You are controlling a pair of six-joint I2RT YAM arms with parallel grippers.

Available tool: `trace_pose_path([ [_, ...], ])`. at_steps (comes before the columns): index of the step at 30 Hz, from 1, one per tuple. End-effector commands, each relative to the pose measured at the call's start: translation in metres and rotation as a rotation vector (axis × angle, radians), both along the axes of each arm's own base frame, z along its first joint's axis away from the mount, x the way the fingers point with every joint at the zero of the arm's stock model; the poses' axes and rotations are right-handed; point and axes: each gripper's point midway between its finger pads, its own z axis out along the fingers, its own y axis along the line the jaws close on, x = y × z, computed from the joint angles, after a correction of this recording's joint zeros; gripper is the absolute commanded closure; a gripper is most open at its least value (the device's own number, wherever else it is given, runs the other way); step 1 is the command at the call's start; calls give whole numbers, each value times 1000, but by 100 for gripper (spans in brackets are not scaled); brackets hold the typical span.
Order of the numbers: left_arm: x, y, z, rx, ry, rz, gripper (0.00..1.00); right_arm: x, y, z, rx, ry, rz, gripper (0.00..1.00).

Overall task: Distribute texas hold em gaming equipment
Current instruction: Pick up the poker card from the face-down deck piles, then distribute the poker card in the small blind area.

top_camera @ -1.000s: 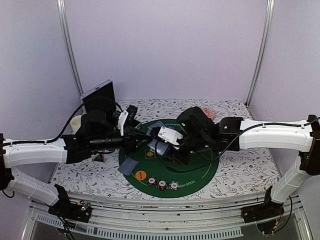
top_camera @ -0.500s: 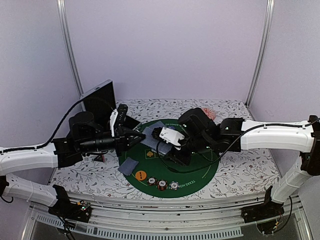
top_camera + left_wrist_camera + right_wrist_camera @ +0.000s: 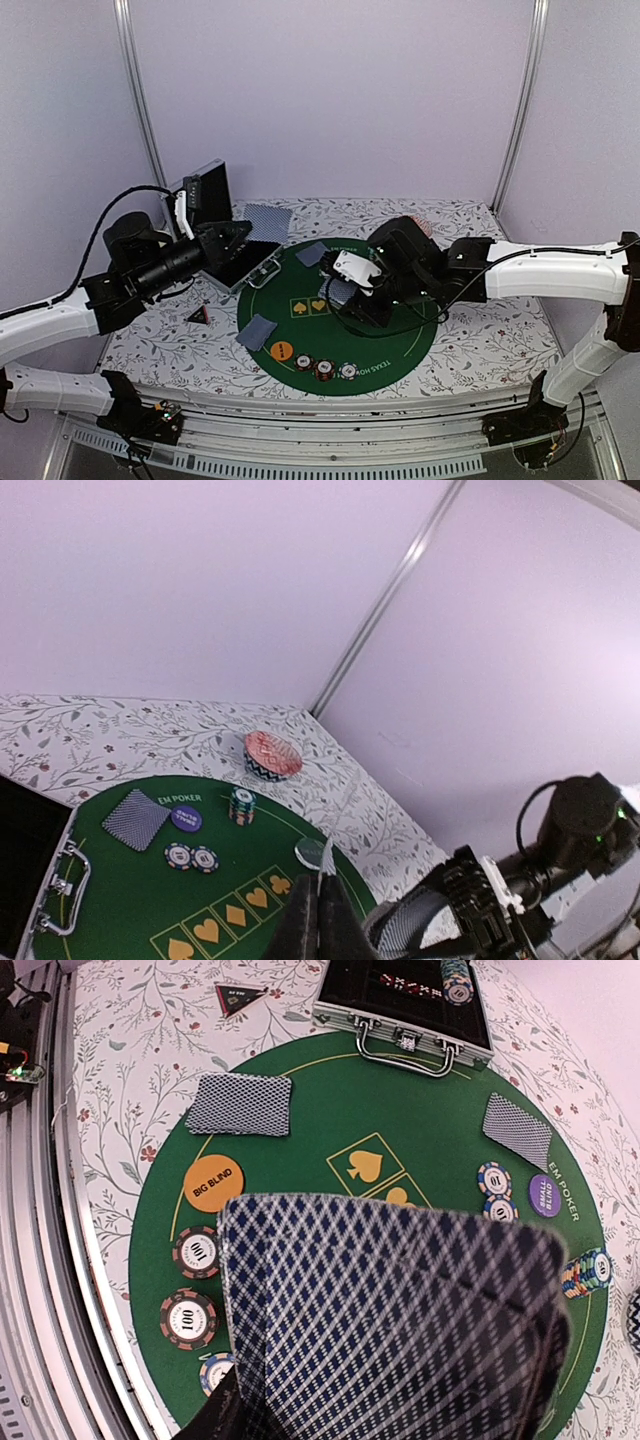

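- Top view: the left jaws are closed on a single playing card (image 3: 268, 221), held up in the upper left of the frame, over the open chip case (image 3: 232, 264).
  - The card's long axis runs roughly left to right.
  - The round green poker mat (image 3: 400, 345) on the counter lies down and to the right of it.
  - The right jaws grip the deck (image 3: 340, 291) over the mat's middle.
  - One dealt card (image 3: 312, 253) lies at the mat's top edge and another dealt pile (image 3: 258, 332) at its lower left.
- Left wrist view: the held card shows edge-on, a thin sliver rising from the pinched jaws at bottom centre.
  - The purple disc (image 3: 185, 818) and a chip stack (image 3: 241, 805) sit on the mat beyond it.
- Right wrist view: the deck's chequered backs fill the lower frame and hide the jaws.
  - The orange Big Blind disc (image 3: 213, 1182) sits left of centre.
- Judgement: the mat's right side shows no dealt cards. The left arm's card must travel down and right to reach it.
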Motion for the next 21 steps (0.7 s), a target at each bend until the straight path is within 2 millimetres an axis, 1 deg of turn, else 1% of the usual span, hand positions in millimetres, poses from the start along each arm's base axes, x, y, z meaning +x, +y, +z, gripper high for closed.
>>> trace_pose_path([
  [1, 44, 27, -15, -98, 106, 229, 100, 12, -5, 16, 58, -21, -67, 57],
  [3, 62, 28, -29, -141, 159, 275, 100, 15, -7, 17, 62, -20, -85, 57],
  [7, 101, 24, -56, -240, 236, 329, 100, 17, -12, 20, 70, -24, -117, 56],
  [8, 111, 21, -59, -259, 241, 337, 100, 17, -13, 21, 74, -22, -123, 56],
  [10, 131, 12, -68, -276, 251, 346, 100, 16, -16, 23, 84, -18, -132, 56],
  [11, 142, 4, -67, -289, 251, 346, 100, 15, -18, 24, 85, -17, -135, 56],
  [13, 161, -11, -77, -316, 272, 340, 100, 14, -21, 23, 86, -13, -145, 56],
  [14, 171, -17, -86, -328, 291, 340, 100, 14, -22, 23, 88, -9, -150, 56],
  [15, 180, -21, -89, -353, 292, 343, 100, 14, -23, 23, 88, -8, -154, 56],
  [19, 214, -31, -123, -425, 350, 394, 100, 12, -29, 23, 92, 2, -168, 56],
  [20, 224, -37, -141, -432, 381, 398, 100, 11, -29, 23, 94, 5, -168, 56],
  [21, 230, -43, -150, -450, 406, 391, 100, 10, -30, 24, 96, 9, -168, 56],
])
